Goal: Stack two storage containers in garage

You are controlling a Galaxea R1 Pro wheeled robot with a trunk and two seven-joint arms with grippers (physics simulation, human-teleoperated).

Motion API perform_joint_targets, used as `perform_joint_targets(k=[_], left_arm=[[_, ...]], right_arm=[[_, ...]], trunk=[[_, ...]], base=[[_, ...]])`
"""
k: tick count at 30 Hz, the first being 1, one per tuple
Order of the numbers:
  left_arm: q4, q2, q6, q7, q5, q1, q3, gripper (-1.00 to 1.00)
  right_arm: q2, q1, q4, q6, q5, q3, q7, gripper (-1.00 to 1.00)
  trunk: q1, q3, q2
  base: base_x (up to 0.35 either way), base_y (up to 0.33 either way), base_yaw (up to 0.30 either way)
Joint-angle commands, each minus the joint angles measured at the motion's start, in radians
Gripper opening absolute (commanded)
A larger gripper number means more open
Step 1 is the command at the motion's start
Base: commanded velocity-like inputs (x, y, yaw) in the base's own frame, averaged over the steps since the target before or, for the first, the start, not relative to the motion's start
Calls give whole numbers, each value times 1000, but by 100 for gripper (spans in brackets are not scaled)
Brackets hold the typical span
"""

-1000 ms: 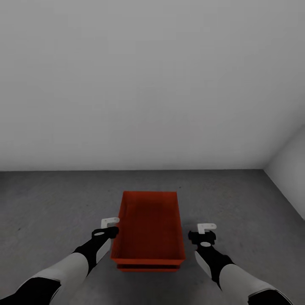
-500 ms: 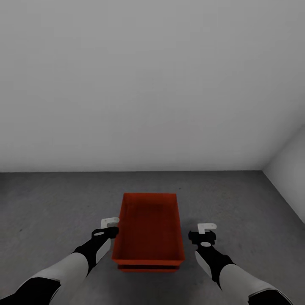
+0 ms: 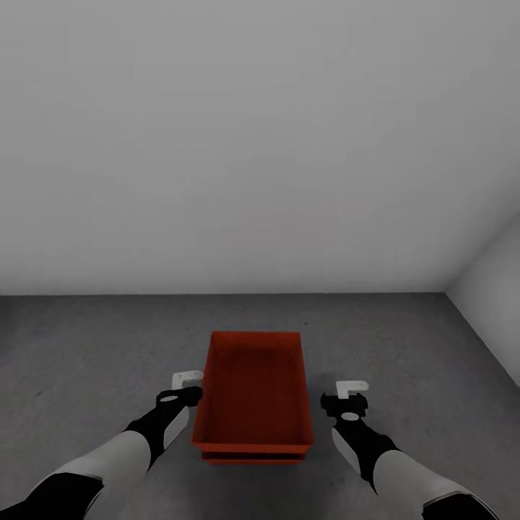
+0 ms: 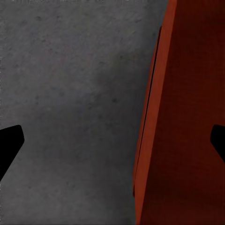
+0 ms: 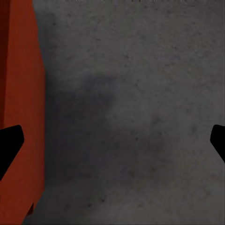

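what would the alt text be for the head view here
Two red-orange storage containers sit stacked on a dark grey concrete floor before a plain light grey wall. The left gripper is at the stack's left side and the right gripper stands a little off its right side, both open and holding nothing.

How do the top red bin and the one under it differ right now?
The top bin shows its whole open inside, while the bottom bin shows just a thin strip of front edge beneath it. The top bin rests on the other; the bottom bin sits on the concrete floor. Both are the same red-orange, lined up, and neither open pincer holds them.
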State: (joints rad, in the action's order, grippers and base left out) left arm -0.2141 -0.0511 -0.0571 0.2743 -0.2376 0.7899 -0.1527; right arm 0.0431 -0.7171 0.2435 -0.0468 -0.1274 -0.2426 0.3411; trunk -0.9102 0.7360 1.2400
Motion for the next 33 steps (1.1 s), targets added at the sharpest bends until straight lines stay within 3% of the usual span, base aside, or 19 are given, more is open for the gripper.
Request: perform_joint_targets(k=[1, 33], left_arm=[[-2, 0, -6, 6, -8, 0, -8, 100], [-2, -1, -6, 6, -8, 0, -9, 100]], right_arm=[[0, -1, -1, -4, -11, -8, 4, 100], [2, -1, 1, -7, -9, -7, 6, 100]], trunk=[[4, -3, -7], [127, -103, -231]], base=[[0, 0, 0], [0, 0, 0]])
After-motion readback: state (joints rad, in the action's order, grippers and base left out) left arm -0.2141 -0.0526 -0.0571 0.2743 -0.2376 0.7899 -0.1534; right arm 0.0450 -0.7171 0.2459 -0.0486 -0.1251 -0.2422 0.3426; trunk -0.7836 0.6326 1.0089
